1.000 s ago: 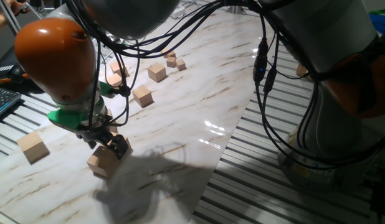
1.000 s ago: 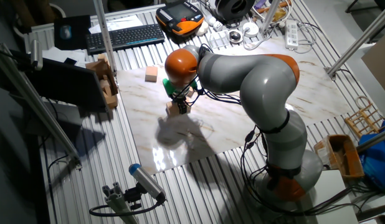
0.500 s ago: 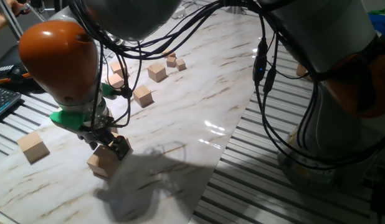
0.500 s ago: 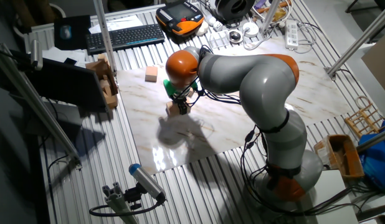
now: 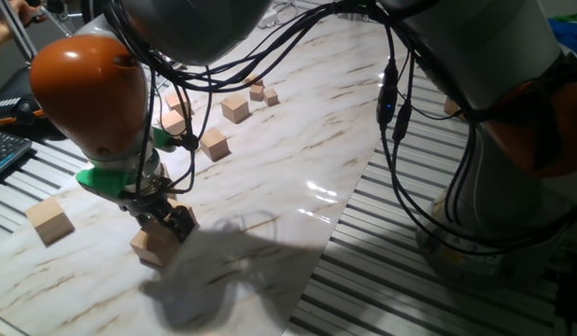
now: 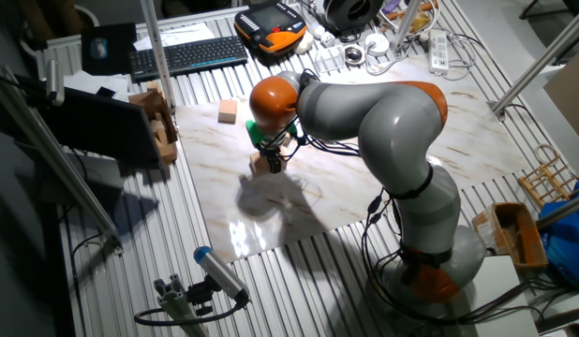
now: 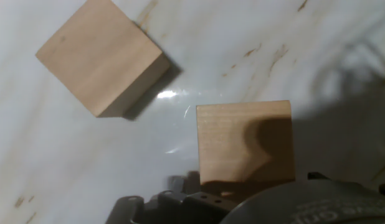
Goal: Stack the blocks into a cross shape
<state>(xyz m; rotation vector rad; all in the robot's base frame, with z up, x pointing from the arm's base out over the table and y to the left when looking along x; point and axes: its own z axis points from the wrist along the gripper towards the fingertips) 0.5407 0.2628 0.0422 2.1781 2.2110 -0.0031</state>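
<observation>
I have the gripper (image 5: 165, 218) low over the marble-patterned bench (image 5: 298, 149), and from one fixed view its dark fingers sit open at the upper part of a tan block (image 5: 156, 241) near the bench's front left. In the hand view that same block (image 7: 244, 142) fills the space just ahead of the fingers, half in shadow, but it is not grasped. Its underside is touching the bench. A second block (image 7: 103, 55) lies just beside it, turned at an angle, the two apart. From the fixed view I see another block (image 5: 49, 221) well to the left near the edge, and more cubes (image 5: 214, 144) farther back. The other fixed view shows the arm (image 6: 383, 112) bent down over the block (image 6: 261, 165).
</observation>
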